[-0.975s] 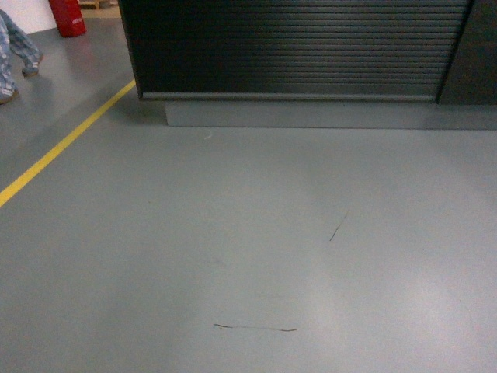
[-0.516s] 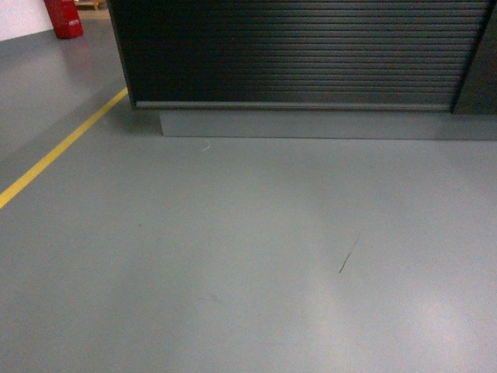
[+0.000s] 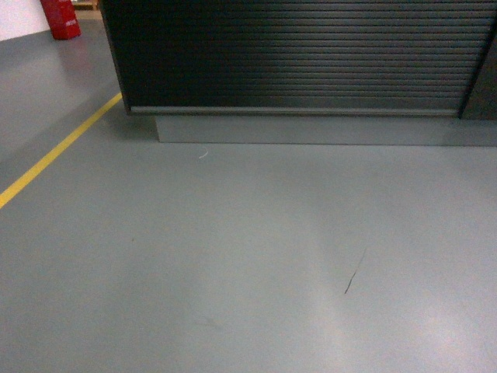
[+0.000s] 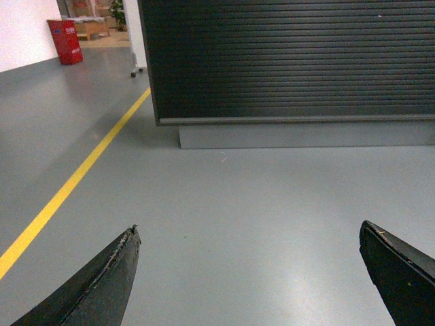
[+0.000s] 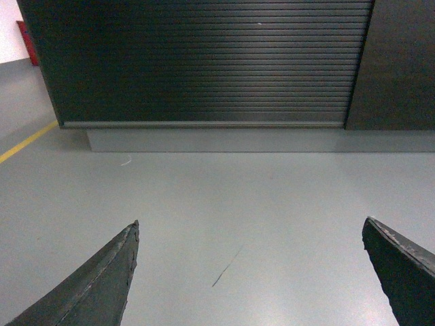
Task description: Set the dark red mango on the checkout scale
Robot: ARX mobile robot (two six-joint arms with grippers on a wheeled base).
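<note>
The checkout (image 3: 295,54) fills the top of the head view as a dark counter with a horizontally ribbed front panel; it also shows in the left wrist view as the checkout (image 4: 292,61) and in the right wrist view as the checkout (image 5: 204,61). Its top is out of view. The dark red mango and the scale are out of view. My left gripper (image 4: 248,234) is open over bare grey floor with nothing between its fingers. My right gripper (image 5: 250,232) is likewise open and empty. Neither gripper appears in the head view.
A yellow floor line (image 3: 54,155) runs diagonally on the left. A red object (image 3: 60,17) stands at the far left by a white wall. A grey plinth (image 3: 311,130) runs under the counter. A dark scuff (image 3: 354,273) marks the grey floor.
The counter has grown nearer and shifted in the head view, and the floor scuff has slid lower and rightward. The person's legs seen at far left earlier are gone.
</note>
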